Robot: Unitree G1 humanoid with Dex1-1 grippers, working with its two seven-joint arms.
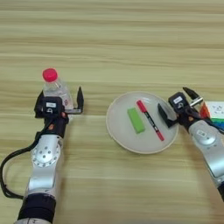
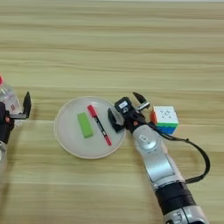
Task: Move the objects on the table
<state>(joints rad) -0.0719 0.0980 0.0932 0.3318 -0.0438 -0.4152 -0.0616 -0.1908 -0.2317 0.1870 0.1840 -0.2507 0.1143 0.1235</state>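
The clear bottle (image 1: pixel 53 89) with a red cap stands upright at the left, between the fingers of my open left gripper (image 1: pixel 59 102); a gap shows between it and the right finger (image 1: pixel 80 98). The round beige plate (image 1: pixel 127 141) lies mid-table and holds the green block (image 1: pixel 136 120) and the red-and-black pen (image 1: pixel 149 126). My right gripper (image 1: pixel 177 105) is open astride the plate's right rim, with one finger (image 1: pixel 162 115) inside the plate and the other raised outside it. The puzzle cube (image 2: pixel 165 119) sits just right of that gripper.
The wooden table (image 1: pixel 113 48) stretches wide behind the objects. A black cable (image 2: pixel 199 153) loops off my right forearm, and another hangs by the left arm (image 1: pixel 8 166).
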